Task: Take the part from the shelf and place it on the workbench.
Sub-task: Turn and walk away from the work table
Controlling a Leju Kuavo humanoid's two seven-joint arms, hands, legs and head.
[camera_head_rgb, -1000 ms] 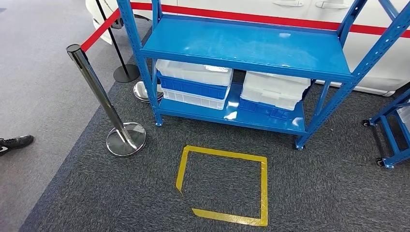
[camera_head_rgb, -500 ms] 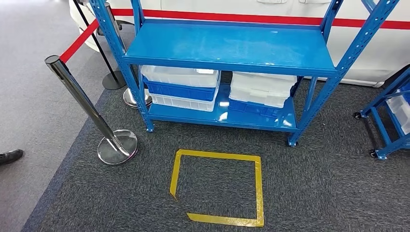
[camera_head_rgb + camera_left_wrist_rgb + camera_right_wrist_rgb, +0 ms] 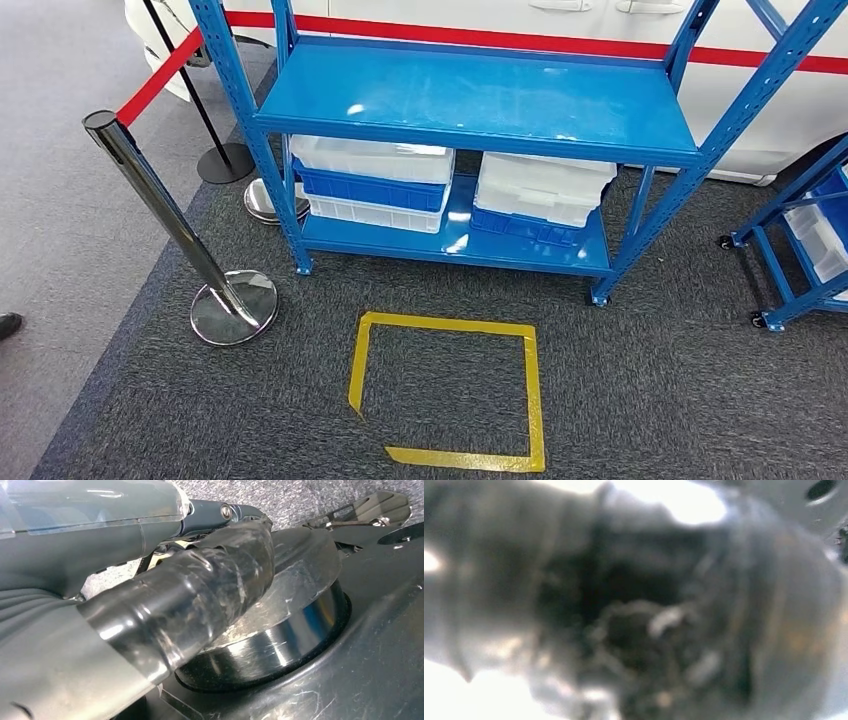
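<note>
Nearest, a rectangle of yellow tape (image 3: 445, 390) lies on the dark grey carpet (image 3: 650, 400), its outline broken at the near left corner. To the left a chrome stanchion (image 3: 175, 225) leans on its round base at the carpet's edge, carrying a red belt (image 3: 158, 78) that runs away past a black post (image 3: 205, 125) to a second chrome stanchion; the toe of a dark shoe (image 3: 8, 324) shows at the far left edge. Beyond the tape stands the blue shelf (image 3: 470, 95), top deck bare; its lower deck holds two stacks of white and blue plastic bins (image 3: 375, 180) side by side. The part itself cannot be made out among them. A second blue rack on castors (image 3: 790, 240) stands to the right, and behind both stands a white car with a red belt in front of it. No legible writing, label or brand is seen anywhere. In the left wrist view the left hand (image 3: 150, 580) appears close up, its thumb wrapped in glossy tape, nothing visibly held; how far it is open cannot be told. The right wrist view is too blurred to judge the right hand
</note>
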